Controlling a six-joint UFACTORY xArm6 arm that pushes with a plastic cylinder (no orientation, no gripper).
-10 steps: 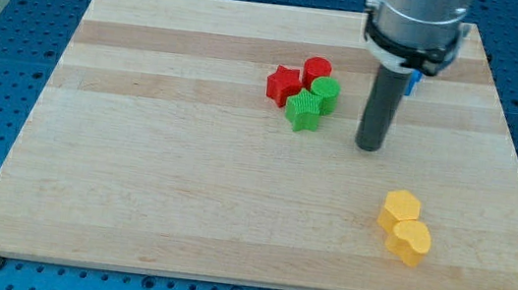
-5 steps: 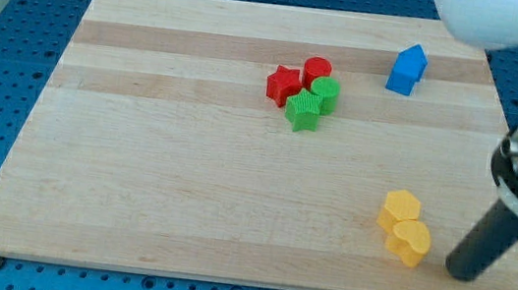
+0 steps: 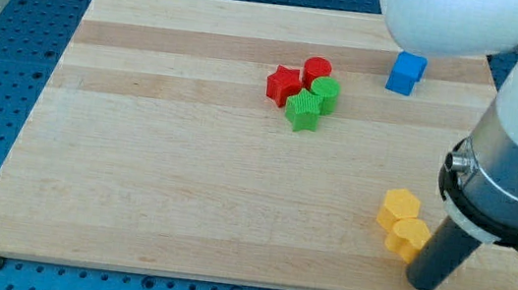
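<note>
arm: big white housing fills the view's top right corner, reaching down toward the view's bottom right
wrist: grey cylinder below the white shell, ringed by a black collar, tilted slightly so its lower end leans toward the view's left
rod: straight and dark, dropping out of the collar, short stretch showing
my tip [image 3: 423, 284]: down at table height, near the view's bottom edge, right of centre
tip contact: rod's left side right up against the nearer yellow block [image 3: 408, 239]; touching or just shy, can't tell
</note>
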